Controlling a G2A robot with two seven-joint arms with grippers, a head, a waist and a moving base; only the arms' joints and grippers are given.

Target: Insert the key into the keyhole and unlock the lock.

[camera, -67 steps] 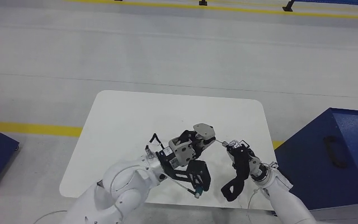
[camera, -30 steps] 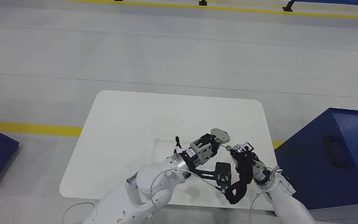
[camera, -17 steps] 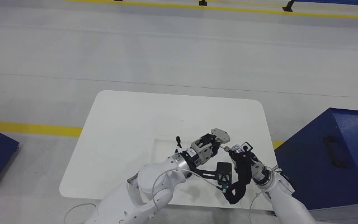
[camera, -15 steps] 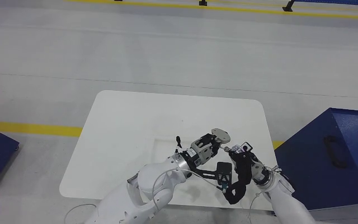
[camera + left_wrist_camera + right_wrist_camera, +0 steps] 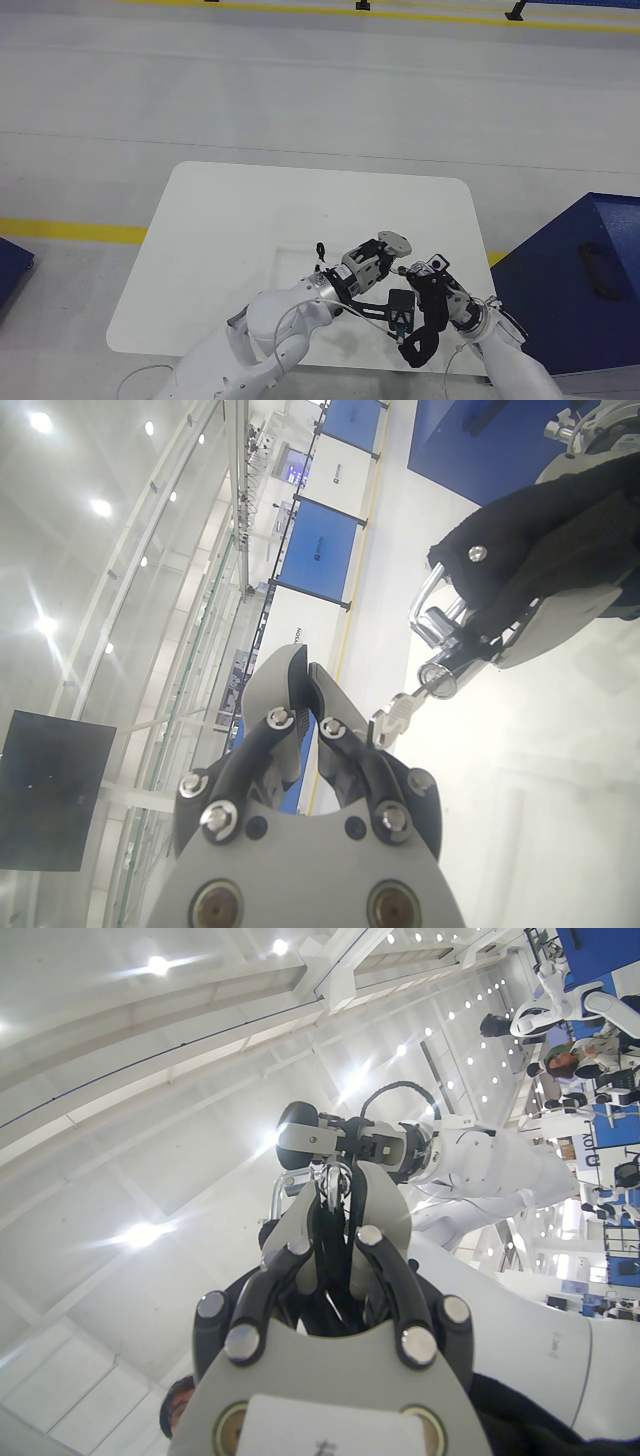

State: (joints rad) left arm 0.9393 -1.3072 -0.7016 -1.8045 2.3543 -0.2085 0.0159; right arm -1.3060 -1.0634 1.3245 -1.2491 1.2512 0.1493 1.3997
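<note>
Left claw [image 5: 304, 664] clenched empty; right claw [image 5: 337, 1184] grasping lock [image 5: 439, 679].
Key [image 5: 395, 714] apparently seated in keyhole; next: grip its head, turn.

Left gripper [image 5: 303, 661]: pale grey fingers [image 5: 272, 690] are carrying black ribbed pads on their inner faces.
Links [image 5: 240, 760]: black curved bars are running from the grey palm block up to each finger, pinned with silver screws [image 5: 281, 717].
Palm: two brass-coloured round inserts are sitting behind the links, farthest from the fingertips.
Right gripper [image 5: 340, 1180]: black cloth [image 5: 330, 1233] is lining its grey fingers, and a white label is lying on the palm behind them.
Left arm [image 5: 500, 1163]: a smooth white shell is ending in black and silver wrist parts behind the gripper, with a black ribbed cable [image 5: 397, 1087] looping over them.
</note>
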